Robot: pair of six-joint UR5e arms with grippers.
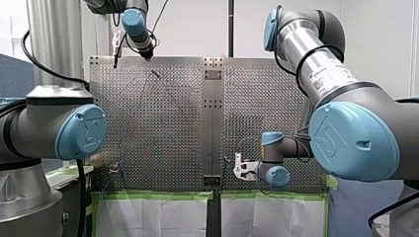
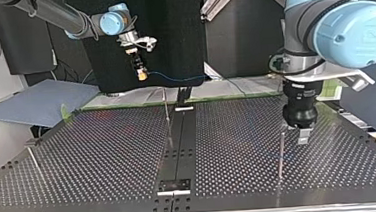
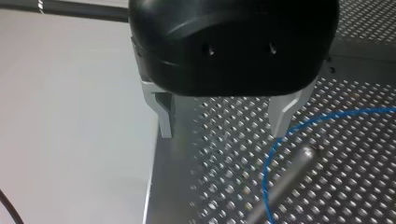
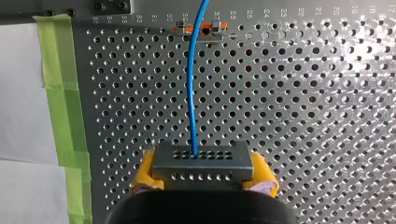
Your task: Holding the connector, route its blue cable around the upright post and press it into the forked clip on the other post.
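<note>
Yellow pads [image 4: 145,170] of my right gripper [image 4: 203,169] squeeze the grey connector [image 4: 202,161] above the table [image 4: 303,116] | numbers [image 4: 285,11] 24, 23, 22, 21, 20 printed on table | blue cable [image 4: 191,93] runs ahead to small orange clip [image 4: 200,29] | green tape [image 4: 63,93] beside | my left gripper [image 3: 224,123] spread wide, holding nothing, cable bends by metal post [image 3: 285,177]

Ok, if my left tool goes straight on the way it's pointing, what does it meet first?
Most likely the bare perforated table: nothing lies between the open fingers of the left tool. The blue cable and upright post sit beside one finger; depth is unclear, so it may graze the cable.
</note>
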